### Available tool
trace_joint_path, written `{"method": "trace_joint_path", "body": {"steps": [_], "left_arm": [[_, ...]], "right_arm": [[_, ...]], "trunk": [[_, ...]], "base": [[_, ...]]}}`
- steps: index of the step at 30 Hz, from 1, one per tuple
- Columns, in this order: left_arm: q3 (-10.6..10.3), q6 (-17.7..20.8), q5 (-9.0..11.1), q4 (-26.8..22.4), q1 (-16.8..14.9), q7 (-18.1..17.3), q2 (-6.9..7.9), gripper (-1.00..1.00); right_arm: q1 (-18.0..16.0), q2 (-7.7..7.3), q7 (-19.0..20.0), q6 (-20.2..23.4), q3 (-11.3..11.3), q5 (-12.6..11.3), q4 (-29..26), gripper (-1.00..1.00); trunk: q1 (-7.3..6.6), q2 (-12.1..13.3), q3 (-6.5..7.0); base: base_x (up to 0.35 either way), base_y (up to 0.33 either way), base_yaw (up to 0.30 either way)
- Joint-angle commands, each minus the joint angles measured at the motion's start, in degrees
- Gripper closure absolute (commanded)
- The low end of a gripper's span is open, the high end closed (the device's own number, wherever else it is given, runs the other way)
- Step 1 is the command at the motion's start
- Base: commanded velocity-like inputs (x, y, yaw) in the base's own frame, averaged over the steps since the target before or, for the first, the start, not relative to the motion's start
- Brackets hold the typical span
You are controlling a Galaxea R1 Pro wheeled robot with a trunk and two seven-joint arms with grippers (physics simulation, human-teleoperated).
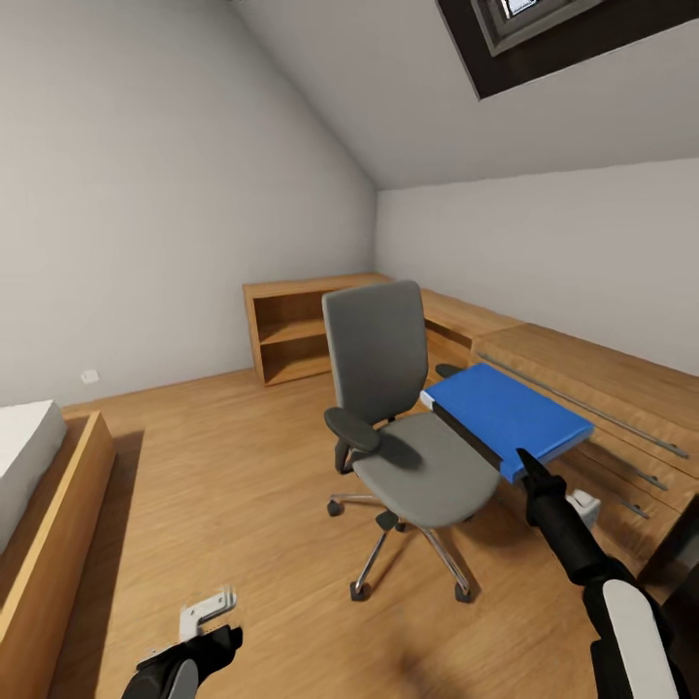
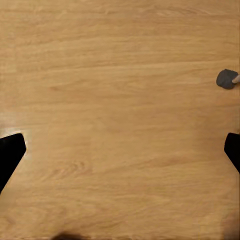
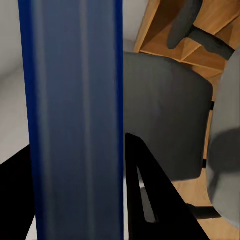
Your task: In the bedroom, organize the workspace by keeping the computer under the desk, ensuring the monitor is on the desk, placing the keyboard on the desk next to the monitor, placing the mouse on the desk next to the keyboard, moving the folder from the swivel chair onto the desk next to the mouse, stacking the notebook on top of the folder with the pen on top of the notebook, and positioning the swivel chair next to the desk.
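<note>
Blue folder (image 1: 509, 414) was off the seat, held flat in the air just right of the swivel chair (image 1: 403, 427), over the gap between chair and the low wooden cabinets (image 1: 582, 388). Right gripper (image 1: 525, 458) was clamped on its near blue edge; in the right wrist view the folder (image 3: 75, 120) ran straight between the two black fingers (image 3: 150, 200), with the chair's seat and back behind it. So: pinched at one edge only, the rest cantilevered.

Left gripper (image 1: 199, 636) was low at the robot's left over bare plank floor (image 1: 243, 505), jaws spread, holding nothing. The left wrist view confirmed it: fingers (image 2: 10, 152) wide apart over floor (image 2: 120, 100).

The desk wasn't in frame, so placement needs a turn or drive first.

My read on doing this step well:
- An edge grip on a wide flat thing will likely sag or pivot under fast base or trunk motion. Move slowly and keep the folder level.
- Lift clear of the armrest (image 1: 351, 429) and cabinet top before swinging, since the far corner is the part likely to clip.
- At the desk, land the free edge first next to the mouse, then let go.
- Set it square: the notebook and pen stack on it later.
</note>
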Motion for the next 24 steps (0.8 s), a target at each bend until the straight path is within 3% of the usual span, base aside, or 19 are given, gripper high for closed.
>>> {"method": "trace_joint_path", "body": {"steps": [1,7,9,13,24], "left_arm": [[0.07,-0.63,0.27,0.76,0.01,0.4,-0.03,-1.0],[0.05,-10.08,-0.95,7.57,0.2,0.16,0.05,-1.0],[0.1,-15.53,-1.12,10.53,0.23,0.07,0.19,-1.0],[0.07,-20.97,-1.21,12.71,0.24,0.02,0.78,-1.0],[0.0,-23.21,-1.25,14.34,0.25,0.21,1.08,-1.0]], "right_arm": [[0.15,0.08,0.12,0.46,-0.18,-0.17,-0.25,1.0],[1.19,0.15,0.26,0.65,-0.15,-0.18,-0.98,1.0],[1.5,0.16,0.35,0.67,-0.14,-0.18,-1.07,1.0],[1.66,0.23,0.38,0.56,-0.14,-0.18,-1.07,1.0],[1.72,1.63,0.32,0.56,-0.06,-0.18,-0.96,1.0]], "trunk": [[-0.23,0.39,0.13],[-1.55,2.8,1.21],[-1.99,3.6,1.57],[-2.87,5.2,2.29],[-5.29,9.61,4.26]], "base": [[0.0,0.0,0.0],[0.0,0.0,0.0],[0.0,0.0,0.0],[0.0,0.0,0.0],[0.0,0.0,0.0]]}}
